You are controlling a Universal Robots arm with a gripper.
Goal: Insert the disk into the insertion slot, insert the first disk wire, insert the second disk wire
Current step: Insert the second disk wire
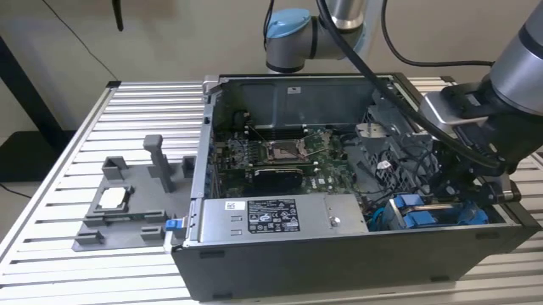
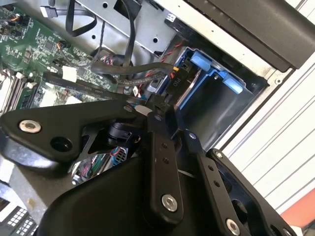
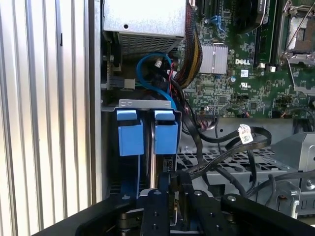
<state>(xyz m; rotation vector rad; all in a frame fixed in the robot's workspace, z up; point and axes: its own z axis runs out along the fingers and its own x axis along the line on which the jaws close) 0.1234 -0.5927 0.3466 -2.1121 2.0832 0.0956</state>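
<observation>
Exterior view: slot [image 1: 454, 216] at 4 o'clock of case [image 1: 339, 267]. Disk [image 3: 166, 137] seated inside. Hand [image 3: 174, 189] closed on wire [image 3: 211, 167] plug, held square to disk end for mating.

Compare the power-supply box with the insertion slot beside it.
The power-supply box is a closed grey block with a label; the insertion slot is open and shows blue plastic parts. The box is longer, the slot shorter. Both sit side by side inside the black computer case.
</observation>
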